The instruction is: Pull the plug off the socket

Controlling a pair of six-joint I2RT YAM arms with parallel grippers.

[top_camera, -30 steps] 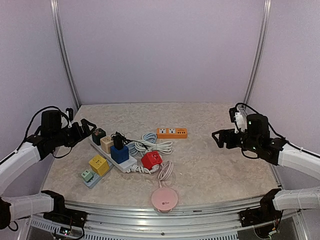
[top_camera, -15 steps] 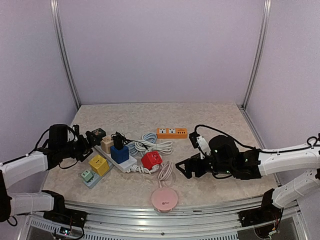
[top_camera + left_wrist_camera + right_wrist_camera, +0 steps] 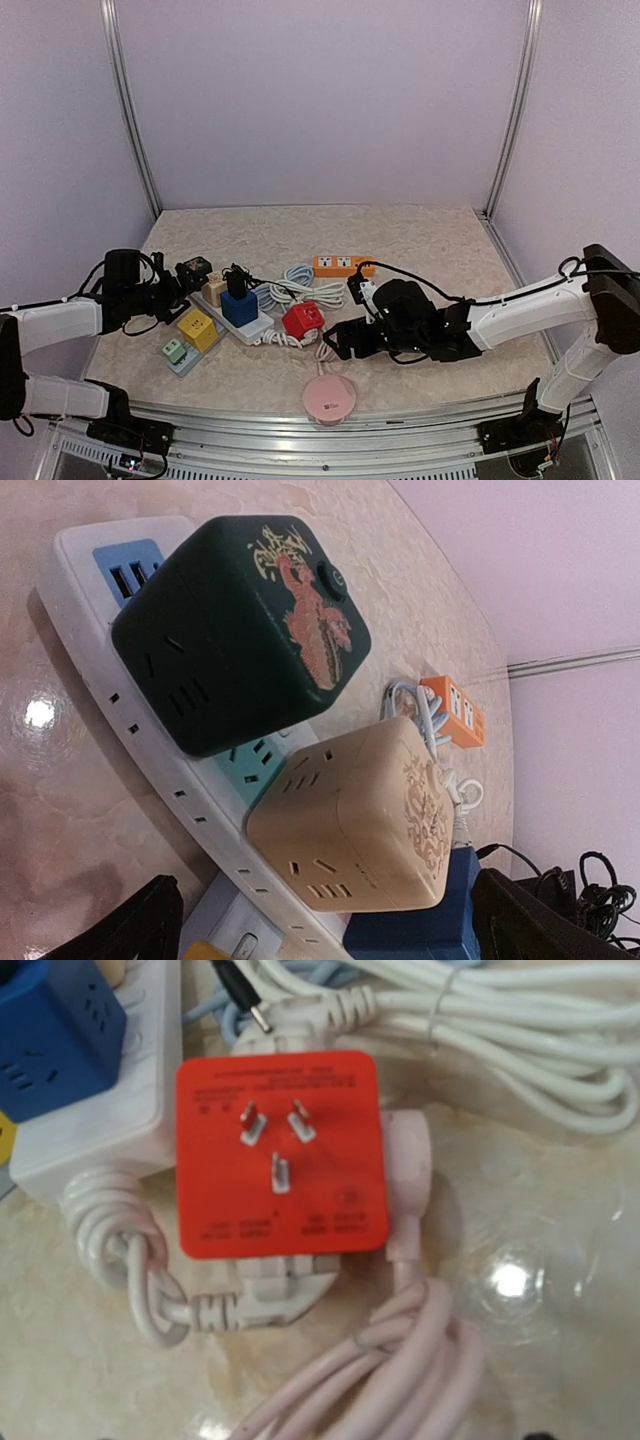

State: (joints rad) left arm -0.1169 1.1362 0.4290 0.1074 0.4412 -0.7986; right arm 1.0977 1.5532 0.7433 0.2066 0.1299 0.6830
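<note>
The red cube socket lies prongs-up left of the table's middle, toward the near edge, with a pale pink plug seated in its side. The right gripper hangs just beside it; its jaws are wide open, but I cannot tell whether they are starting to close. Best to pinch the plug body and pull straight out, toward the bare right half. The left gripper, jaws wide open and empty, faces the dark green cube adapter near the left edge.
</note>
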